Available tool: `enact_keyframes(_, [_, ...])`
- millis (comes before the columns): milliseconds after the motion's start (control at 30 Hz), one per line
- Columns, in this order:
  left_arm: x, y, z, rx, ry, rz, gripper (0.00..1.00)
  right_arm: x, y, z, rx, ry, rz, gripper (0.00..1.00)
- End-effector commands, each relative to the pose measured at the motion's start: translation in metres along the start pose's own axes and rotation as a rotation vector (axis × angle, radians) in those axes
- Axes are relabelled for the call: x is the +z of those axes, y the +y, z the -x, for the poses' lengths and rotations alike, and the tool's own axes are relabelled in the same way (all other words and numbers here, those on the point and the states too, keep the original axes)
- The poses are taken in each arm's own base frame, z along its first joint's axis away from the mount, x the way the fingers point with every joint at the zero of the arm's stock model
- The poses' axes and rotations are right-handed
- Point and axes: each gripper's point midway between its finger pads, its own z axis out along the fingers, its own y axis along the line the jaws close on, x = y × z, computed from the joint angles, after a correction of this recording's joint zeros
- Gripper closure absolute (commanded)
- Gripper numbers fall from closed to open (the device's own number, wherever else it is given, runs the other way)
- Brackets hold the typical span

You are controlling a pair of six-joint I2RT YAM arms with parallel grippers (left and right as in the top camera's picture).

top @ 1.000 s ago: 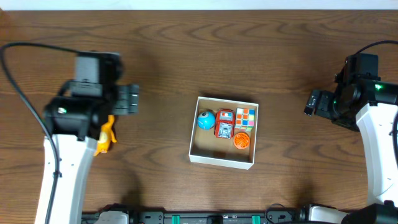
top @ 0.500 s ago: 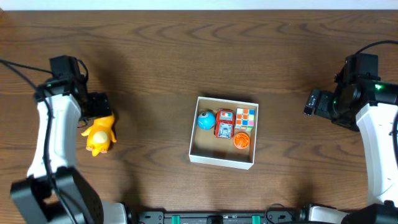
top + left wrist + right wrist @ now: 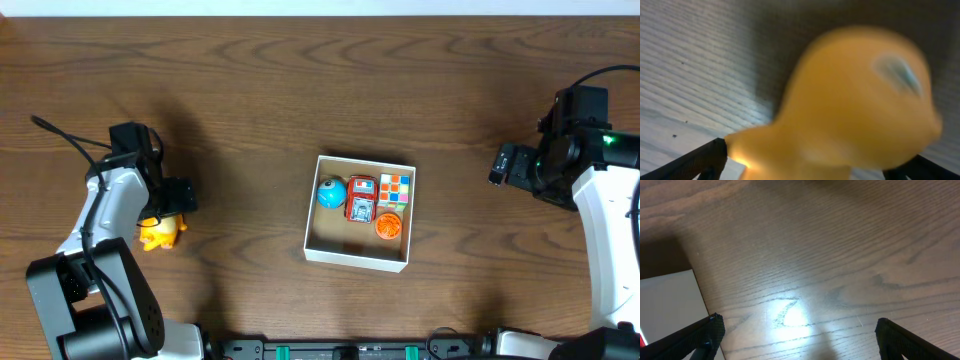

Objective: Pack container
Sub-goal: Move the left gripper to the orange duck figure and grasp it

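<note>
Lower left of frame, left gripper low over yellow duck toy, jaws spread wide either side of it, likely lining up a grab. Container at centre, small toys packed along its far wall. Right gripper at far right, jaws apart, empty, parked out of the way

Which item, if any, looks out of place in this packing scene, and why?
The yellow toy lies on the table far to the left of the container, close by the left gripper, whereas the other small toys sit grouped inside the container. Nothing looks spilled or damaged.
</note>
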Motion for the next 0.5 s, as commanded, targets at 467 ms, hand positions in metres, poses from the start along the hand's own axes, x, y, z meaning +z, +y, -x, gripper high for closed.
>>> enact_keyframes(467, [0.0051,0.0003,-0.0081,0.002,0.027,0.000,0.46,0.0033,-0.0013,-0.0019,-0.009,0.014,-0.001,0.01])
